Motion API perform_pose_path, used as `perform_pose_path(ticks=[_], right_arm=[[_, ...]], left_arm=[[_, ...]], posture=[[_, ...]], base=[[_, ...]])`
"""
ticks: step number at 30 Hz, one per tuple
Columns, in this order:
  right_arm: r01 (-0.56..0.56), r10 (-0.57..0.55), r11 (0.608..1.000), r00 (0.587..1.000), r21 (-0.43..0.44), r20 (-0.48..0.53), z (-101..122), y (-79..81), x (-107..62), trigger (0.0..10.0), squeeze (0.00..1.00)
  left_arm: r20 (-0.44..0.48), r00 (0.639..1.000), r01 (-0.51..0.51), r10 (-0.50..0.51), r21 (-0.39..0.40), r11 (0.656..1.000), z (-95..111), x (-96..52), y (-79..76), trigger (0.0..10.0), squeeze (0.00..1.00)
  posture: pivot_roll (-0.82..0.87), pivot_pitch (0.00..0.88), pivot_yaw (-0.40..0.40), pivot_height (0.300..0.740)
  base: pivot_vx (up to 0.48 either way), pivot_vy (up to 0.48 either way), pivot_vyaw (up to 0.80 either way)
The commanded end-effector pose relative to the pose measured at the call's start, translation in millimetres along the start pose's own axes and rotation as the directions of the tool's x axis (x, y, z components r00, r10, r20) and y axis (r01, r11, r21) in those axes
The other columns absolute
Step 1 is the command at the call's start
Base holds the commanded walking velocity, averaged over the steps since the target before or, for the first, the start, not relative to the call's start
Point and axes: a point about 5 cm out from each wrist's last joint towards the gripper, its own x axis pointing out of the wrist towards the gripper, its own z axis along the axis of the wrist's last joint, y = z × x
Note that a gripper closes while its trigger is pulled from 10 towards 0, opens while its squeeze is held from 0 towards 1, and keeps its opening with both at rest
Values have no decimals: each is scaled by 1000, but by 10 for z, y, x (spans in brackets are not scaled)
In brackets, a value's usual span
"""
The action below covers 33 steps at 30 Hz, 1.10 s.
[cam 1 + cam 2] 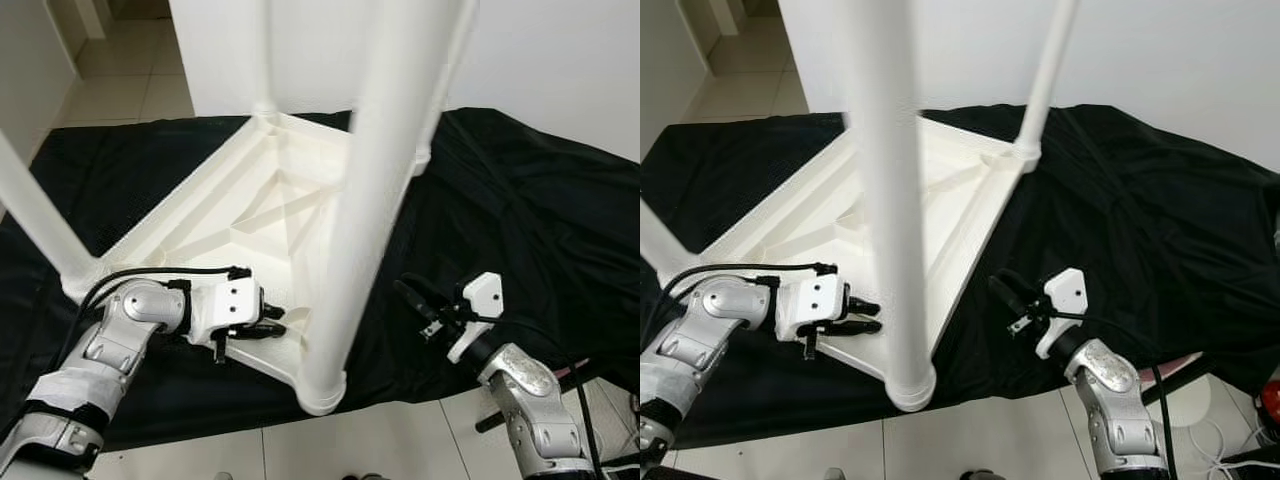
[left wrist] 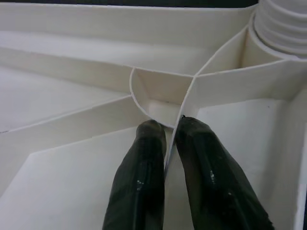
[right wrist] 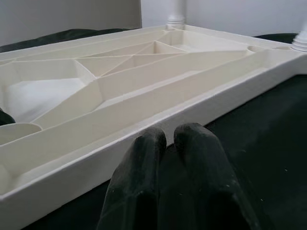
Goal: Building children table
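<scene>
- The white plastic children's table point(image 1: 270, 190) lies upside down on a black cloth point(image 1: 510, 200) spread over a work table, its ribbed underside facing up and its legs pointing upward.
- The nearest leg point(image 1: 365, 200) rises from the near corner of the tabletop, close to the cloth's front edge; another leg point(image 1: 1040, 80) stands at the far corner, and a third point(image 1: 30, 215) leans out at the left.
- The left pincer point(image 1: 275, 320) reaches inside the tabletop's raised rim near that front corner. In the left wrist view its two black fingers point(image 2: 144, 187) are nearly together and pinch a thin upright rib point(image 2: 184, 108) between them, just short of where the ribs meet beside the ridged leg socket point(image 2: 280, 24).
- The right pincer point(image 1: 1008, 292) hovers over the black cloth just outside the tabletop's long right edge, apart from it. Its fingers point(image 3: 144, 187) are pressed together and hold nothing; the rim point(image 3: 158, 124) runs across in front of them.
- The underside is split by ribs into shallow triangular bays.
- Open black cloth stretches to the right of the table. Pale floor tiles point(image 1: 400, 440) show at the front and far left, with a white wall point(image 1: 560, 60) behind.
</scene>
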Motion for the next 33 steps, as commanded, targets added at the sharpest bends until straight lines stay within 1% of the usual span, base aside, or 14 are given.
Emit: perform_pose_path(ticks=[1,7,10,11,13,14,15,16,20,23,24,25,27,33], right_arm=[[10,-10,1000,1000,-2,-14,-7,-23,-39,10000,0],[18,-18,1000,1000,-6,-15,-3,-35,-42,10000,0],[27,-28,1000,999,-8,-21,-12,-35,-47,10000,0],[31,-31,999,999,-7,-22,-14,-34,-50,10000,0],[33,-33,999,999,-6,-22,-14,-34,-52,10000,0],[42,-42,999,999,-1,-23,-16,-37,-53,10000,0],[42,-42,999,999,-1,-23,-16,-37,-53,10000,0],[57,-56,998,998,9,-23,-19,-45,-51,10000,0],[100,-99,995,995,31,-22,-25,-68,-50,10000,0],[111,-111,993,994,36,-22,-27,-73,-52,10000,0],[123,-122,991,992,52,-21,-34,-75,-59,10000,0],[143,-142,987,990,71,-20,-41,-83,-75,10000,1000],[160,-159,982,987,105,-10,-38,-89,-120,10000,1000],[164,-165,981,986,106,0,-10,-83,-233,10000,1000]], left_arm=[[-17,1000,-25,24,-85,996,-112,108,-79,0,0],[7,998,-60,61,-81,995,-54,198,-26,0,0],[61,992,-108,114,-90,990,75,331,24,0,0],[73,988,-128,136,-95,987,107,370,38,588,0],[79,986,-141,149,-98,985,123,392,46,588,0],[85,983,-155,164,-94,983,146,434,51,4353,0],[85,983,-155,164,-94,983,146,434,51,4353,0],[86,980,-175,182,-82,981,167,483,61,10000,0],[86,968,-230,236,-75,970,212,562,122,10000,0],[86,964,-246,252,-75,966,223,571,146,10000,0],[82,957,-273,279,-77,959,228,575,184,10000,0],[78,950,-298,303,-76,952,234,566,224,10000,0],[77,937,-334,340,-81,939,243,534,285,10000,0],[67,924,-373,378,-72,925,236,449,361,10000,0]], posture=[[7,91,2,740],[4,93,4,740],[1,97,7,740],[1,97,7,740],[1,97,7,740],[0,100,6,740],[0,100,6,740],[0,101,6,740],[-2,104,5,740],[-2,104,5,740],[-2,104,5,740],[-2,108,4,740],[-2,108,4,740],[-2,111,6,740]], base=[[0,0,0],[0,0,0],[0,0,0],[0,0,0],[0,0,0],[0,0,0],[0,0,0],[0,0,0],[0,0,0],[0,0,0],[0,0,0],[0,0,0],[0,0,0],[0,0,0]])
